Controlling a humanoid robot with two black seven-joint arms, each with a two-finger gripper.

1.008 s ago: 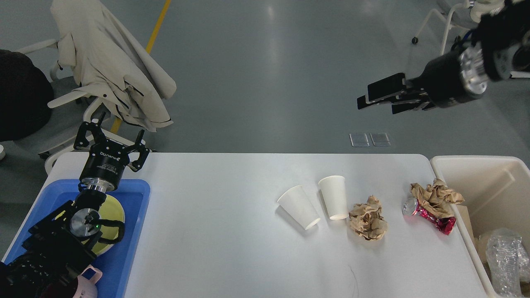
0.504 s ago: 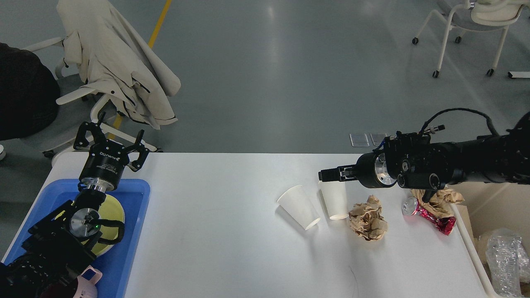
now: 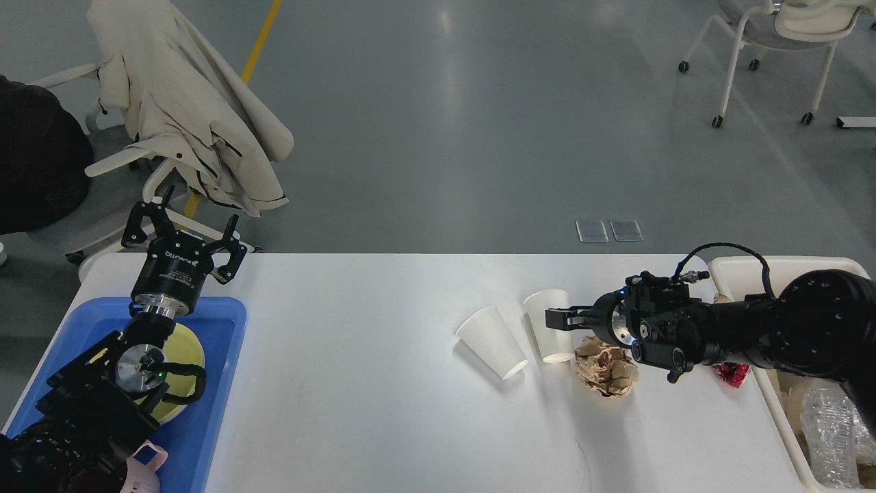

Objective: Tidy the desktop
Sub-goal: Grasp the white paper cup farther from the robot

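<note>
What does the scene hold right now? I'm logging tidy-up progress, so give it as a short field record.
surface: white desktop
trash on it: two paper cups, crumpled brown paper, crushed red can
left side: blue tray holding a yellow plate
right side: cream bin
left gripper: open, above the tray's far edge
right gripper: at the right-hand cup, state unclear

Centre of frame: I have bare desktop (image 3: 356,383), open to passage. Right of centre: two paper cups (image 3: 494,341) (image 3: 551,327), crumpled brown paper (image 3: 606,370) and my right arm (image 3: 766,332) crowd the route. Lower left: blue tray (image 3: 205,418) and left arm (image 3: 102,397) block.
</note>
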